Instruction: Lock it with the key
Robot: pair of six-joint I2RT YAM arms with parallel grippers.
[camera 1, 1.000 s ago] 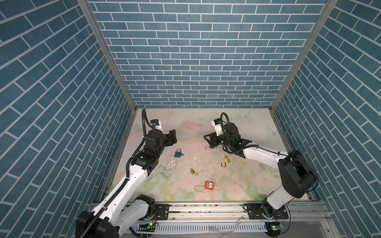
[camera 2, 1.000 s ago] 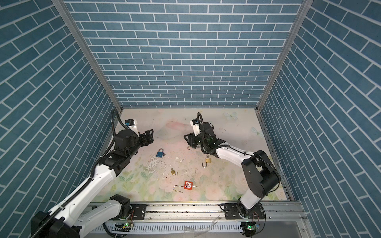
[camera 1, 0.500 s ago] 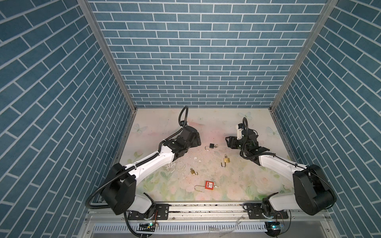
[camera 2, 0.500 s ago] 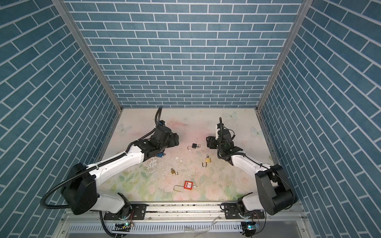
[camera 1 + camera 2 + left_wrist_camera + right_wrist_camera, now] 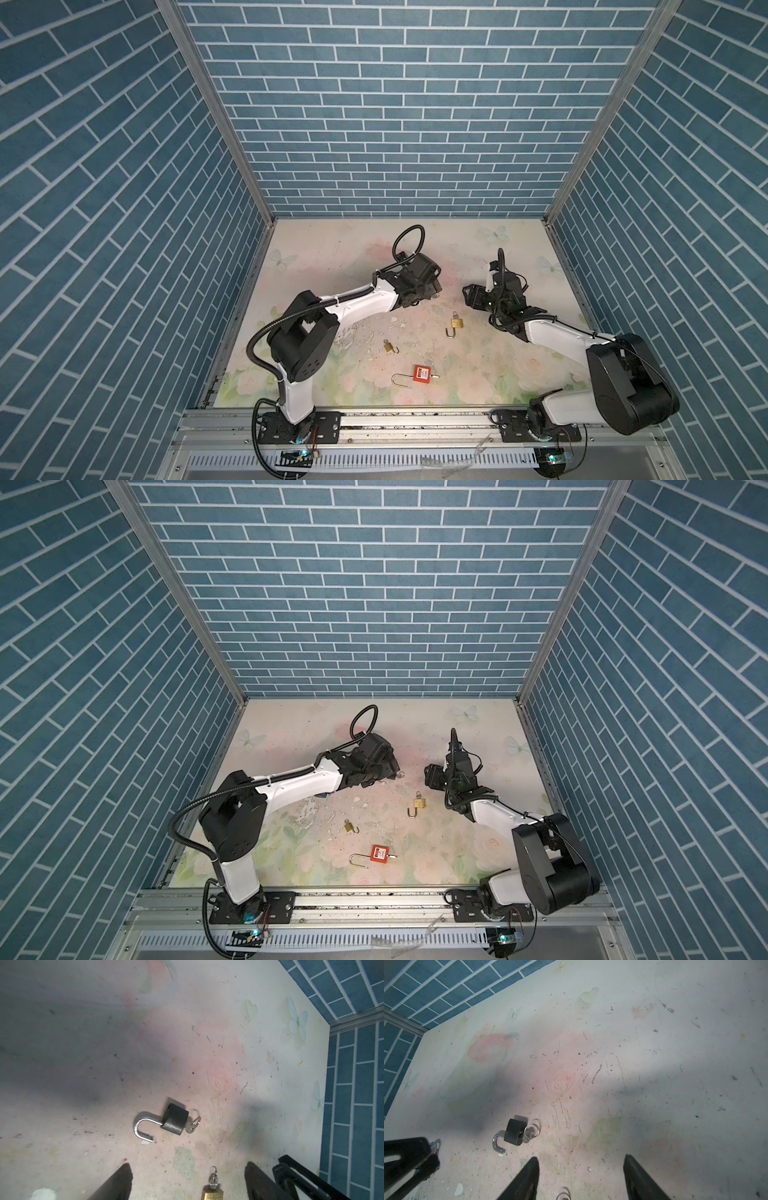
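Black lock (image 5: 175, 1119): open, key (image 5: 192, 1125) in.
Left hand (image 5: 187, 1167): wide open, empty.
Right hand (image 5: 580, 1159): open, empty.
Your job: all left; push hoop (image 5: 149, 1120) shut, turn key.

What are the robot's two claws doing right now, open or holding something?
Left gripper: open, holding nothing.
Right gripper: open, holding nothing.
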